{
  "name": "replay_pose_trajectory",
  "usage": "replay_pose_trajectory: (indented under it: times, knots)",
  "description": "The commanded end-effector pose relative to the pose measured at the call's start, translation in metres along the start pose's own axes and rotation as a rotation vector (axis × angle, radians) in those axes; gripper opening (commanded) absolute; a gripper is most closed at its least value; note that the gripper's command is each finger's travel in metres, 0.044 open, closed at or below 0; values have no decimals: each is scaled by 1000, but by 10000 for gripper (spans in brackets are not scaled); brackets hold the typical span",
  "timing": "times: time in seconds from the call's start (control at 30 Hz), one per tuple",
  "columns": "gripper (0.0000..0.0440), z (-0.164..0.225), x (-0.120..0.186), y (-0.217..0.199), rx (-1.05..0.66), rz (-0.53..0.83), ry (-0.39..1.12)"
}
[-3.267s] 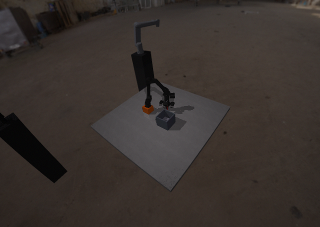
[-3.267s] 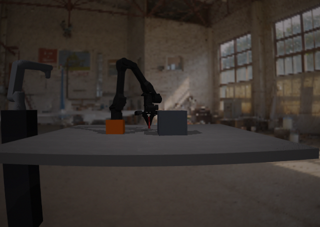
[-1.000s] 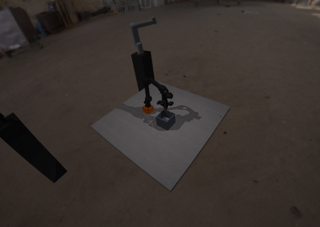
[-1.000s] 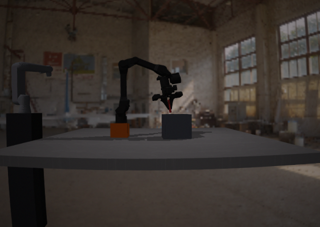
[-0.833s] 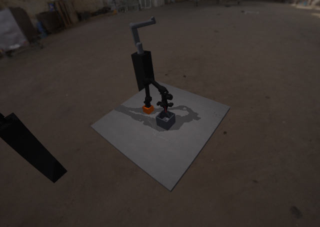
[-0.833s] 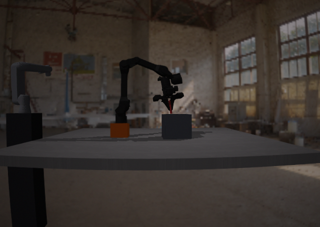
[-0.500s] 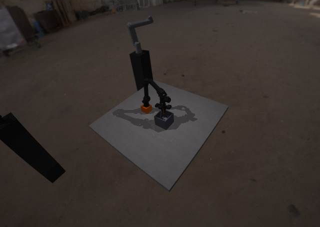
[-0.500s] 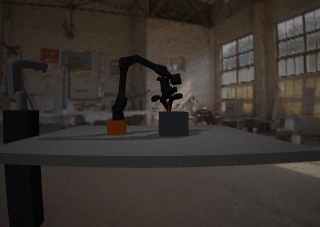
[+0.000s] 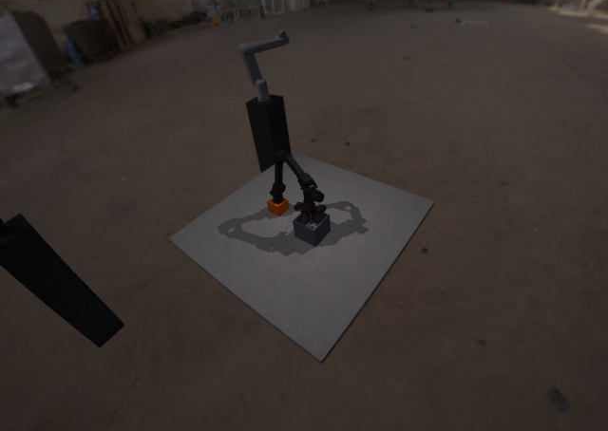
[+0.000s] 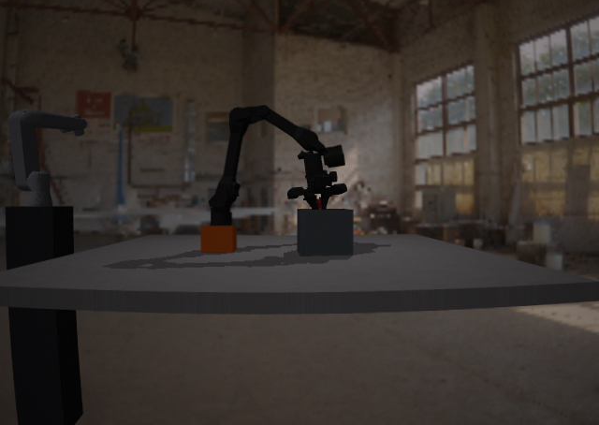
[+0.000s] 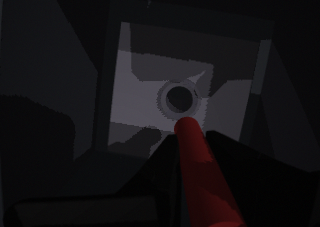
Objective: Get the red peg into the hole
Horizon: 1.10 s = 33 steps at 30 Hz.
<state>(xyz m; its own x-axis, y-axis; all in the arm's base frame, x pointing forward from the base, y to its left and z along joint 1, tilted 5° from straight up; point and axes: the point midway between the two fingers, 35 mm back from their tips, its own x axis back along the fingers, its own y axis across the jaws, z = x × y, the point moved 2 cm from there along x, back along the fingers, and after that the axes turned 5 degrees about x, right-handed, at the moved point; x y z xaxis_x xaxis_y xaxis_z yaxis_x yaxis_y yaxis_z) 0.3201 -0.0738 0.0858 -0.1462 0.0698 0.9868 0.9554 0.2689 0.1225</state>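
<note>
Dim light, dark shadows, and a blurred background

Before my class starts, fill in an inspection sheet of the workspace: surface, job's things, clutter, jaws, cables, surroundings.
Surface: grey square top, shadows across it.
Job's things: red peg, its lower end not in the hole; open box, standing on the top, plate at its bottom.
Clutter: nothing seen.
Jaws: closed on the peg, over the box's opening.
Cables: nothing seen.
Surroundings: orange block under the black arm's foot; grey arm on a black pedestal; hall with windows.
</note>
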Motion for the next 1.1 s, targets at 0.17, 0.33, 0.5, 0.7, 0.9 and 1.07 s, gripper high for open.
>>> replay_pose_trajectory:
  times: [0.17, 0.33, 0.5, 0.7, 0.9, 1.07]
  knots:
    - [0, -4, -23, 1, 35, 10, 20]
    - [1, -6, -32, 2, 56, 22, 20]
    - [72, -7, -40, 2, 75, 44, 28]
    - [116, -6, -42, 2, 85, 58, 63]
    - [155, -12, -36, 5, 84, 48, 108]
    - [161, -18, -29, 9, 69, 18, 161]
